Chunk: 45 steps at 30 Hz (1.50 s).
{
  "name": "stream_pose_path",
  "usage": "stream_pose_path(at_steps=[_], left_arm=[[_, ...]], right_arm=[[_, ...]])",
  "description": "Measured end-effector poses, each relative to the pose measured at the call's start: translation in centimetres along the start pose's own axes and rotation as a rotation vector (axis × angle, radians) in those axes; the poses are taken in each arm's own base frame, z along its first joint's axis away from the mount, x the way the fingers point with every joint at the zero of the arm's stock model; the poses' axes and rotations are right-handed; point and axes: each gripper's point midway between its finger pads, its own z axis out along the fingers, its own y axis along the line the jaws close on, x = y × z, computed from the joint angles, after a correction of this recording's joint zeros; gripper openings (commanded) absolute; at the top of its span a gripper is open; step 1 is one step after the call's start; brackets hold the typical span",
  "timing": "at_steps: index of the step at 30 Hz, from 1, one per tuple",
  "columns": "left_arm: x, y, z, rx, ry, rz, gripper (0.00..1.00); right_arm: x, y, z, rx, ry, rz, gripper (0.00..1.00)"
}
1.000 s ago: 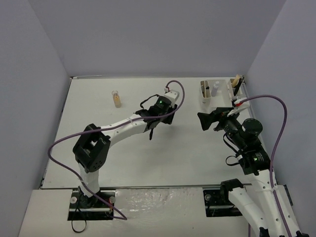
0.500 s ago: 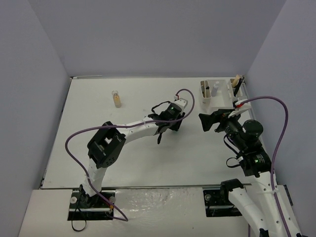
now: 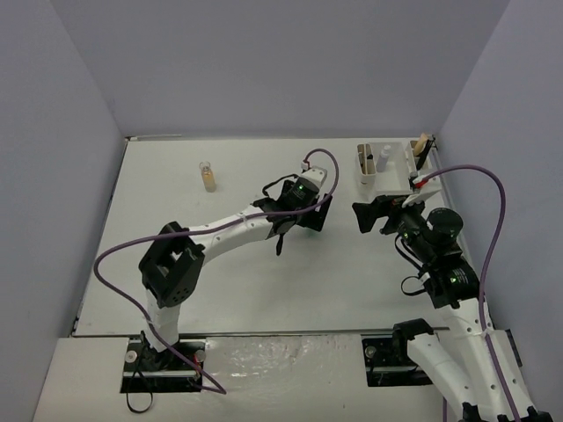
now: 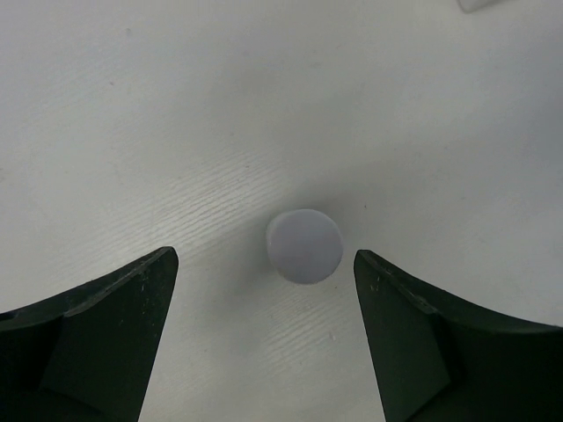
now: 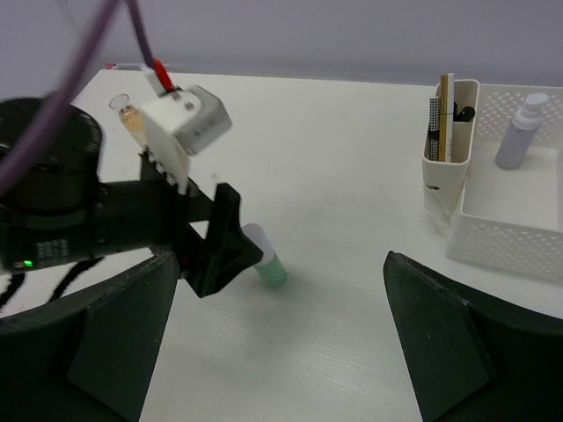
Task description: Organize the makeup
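Tipping is the main hazard. The green bottle (image 5: 267, 262) is narrow with a small base, and it stands free on the white table (image 4: 132, 105) between the fingers of the left gripper (image 4: 262, 264). Those fingers are apart, with bare table showing on both sides of the white cap, so nothing steadies the bottle. If the left arm pulls away at a slant, a finger pad could clip the cap, knock the bottle over and set it rolling.

The right gripper (image 3: 361, 217) faces it from just beside the left one, spread wide and holding nothing. Coming in low or off-centre, it could shove the bottle instead of straddling it, or bump the left gripper.

From the left wrist only the round cap shows, end-on, so the long axis runs up towards that camera and the bottle probably stands upright, cap on top. From the right wrist it appears to lean, cap towards the left gripper. The amber bottle (image 3: 208, 178) leans the same way there, so I cannot tell if the tilt is real.

The green bottle sits mid-table, well apart from the white compartmented box (image 5: 519, 251) at the far right, which holds a grey-purple bottle (image 5: 517, 136).
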Motion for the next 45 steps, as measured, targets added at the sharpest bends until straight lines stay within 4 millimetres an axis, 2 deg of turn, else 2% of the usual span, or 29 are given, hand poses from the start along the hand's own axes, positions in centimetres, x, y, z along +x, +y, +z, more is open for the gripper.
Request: stream_pose_path(at_steps=[3,6,8,11,14,18,21,24,26,28,31,37,45], left_arm=[[-3.2,0.8,-3.4,-0.009,-0.074,-0.025,0.8],[-6.7,2.8,-7.5,-0.024,-0.159,-0.072,0.8],[-8.3,5.1,-9.8,-0.049,-0.205,-0.115,0.8],[-9.2,10.3,-13.3,-0.127,-0.238,-0.182,0.81],[-8.9,15.8,-16.4,-0.224,-0.25,-0.248,0.82],[-6.2,21.1,-20.1,-0.34,-0.23,-0.304,0.85],[-3.8,23.4,-22.9,-0.403,-0.231,-0.323,0.86],[-1.2,24.9,-25.0,-0.455,-0.24,-0.331,0.87],[0.6,25.5,-25.8,-0.484,-0.24,-0.332,0.87],[2.5,25.7,-26.0,-0.498,-0.223,-0.327,0.88],[4.1,25.8,-25.8,-0.511,-0.197,-0.318,0.88],[5.4,26.3,-25.4,-0.53,-0.165,-0.309,0.88],[5.3,26.4,-25.5,-0.536,-0.168,-0.309,0.88]], right_arm=[[0.1,-0.1,0.5,0.003,0.019,0.002,1.0],[0.4,-0.3,1.4,0.007,0.046,0.006,0.98],[0.9,-0.4,2.2,0.003,0.076,0.011,0.98],[2.0,-0.3,3.7,-0.01,0.113,0.016,0.97],[3.5,0.5,5.3,-0.031,0.153,0.009,0.97],[5.8,2.7,7.5,-0.084,0.198,-0.031,0.97],[8.6,3.7,9.0,-0.094,0.239,-0.059,0.96],[12.2,4.0,9.9,-0.088,0.294,-0.088,0.92],[14.6,3.9,10.2,-0.078,0.332,-0.109,0.9],[16.2,3.8,10.3,-0.069,0.352,-0.123,0.88],[17.3,3.6,10.9,-0.055,0.345,-0.135,0.83],[18.5,2.8,12.4,-0.007,0.324,-0.159,0.74],[20.4,2.1,14.1,0.016,0.319,-0.166,0.58]])
